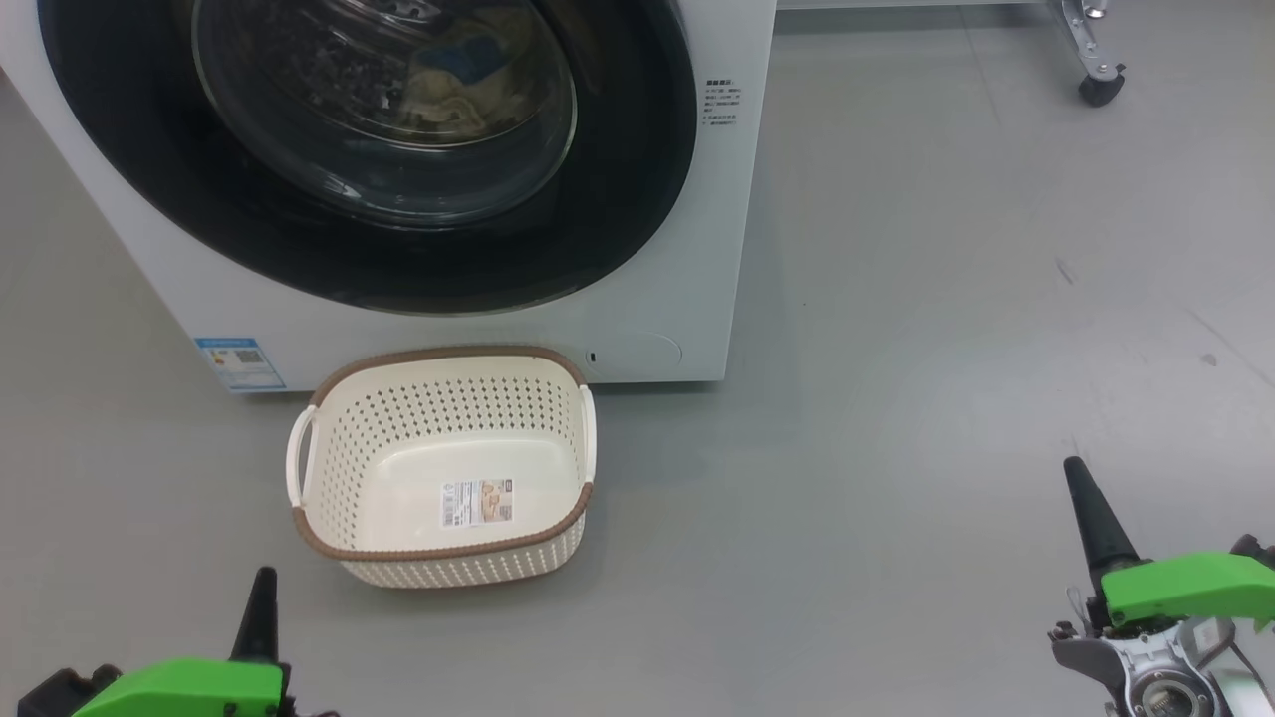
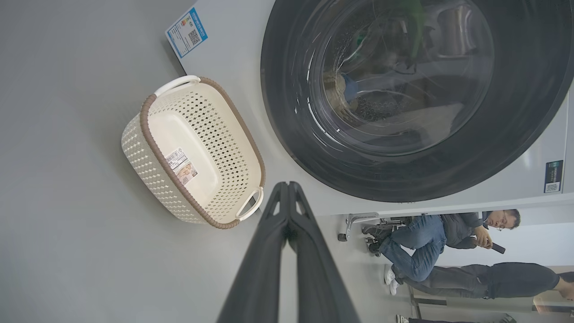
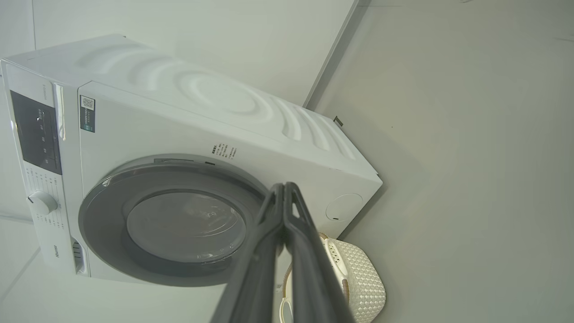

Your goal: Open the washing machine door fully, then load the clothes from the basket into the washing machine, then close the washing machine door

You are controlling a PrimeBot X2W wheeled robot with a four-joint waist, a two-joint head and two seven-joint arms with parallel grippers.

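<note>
Cream plastic: judged basket (image 1: 448,568) stiff and light, best gripped by a side handle (image 1: 298,453); found it empty on the floor (image 1: 896,398), just before the washer (image 1: 717,199). Counted one basket, one washer, one door (image 1: 618,199), shut, glossy, probably slippery. Glimpsed clothes (image 1: 453,95) behind its glass (image 1: 398,189), soft and light; could not count them. Found left hand (image 1: 265,588) and right hand (image 1: 1078,478) pinched shut, empty.

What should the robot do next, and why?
Probably just rest its arms, since the job looks done. The basket is empty, the clothes lie behind the glass of the washing machine door, which looks shut, and the left gripper and right gripper are closed, touching nothing.
</note>
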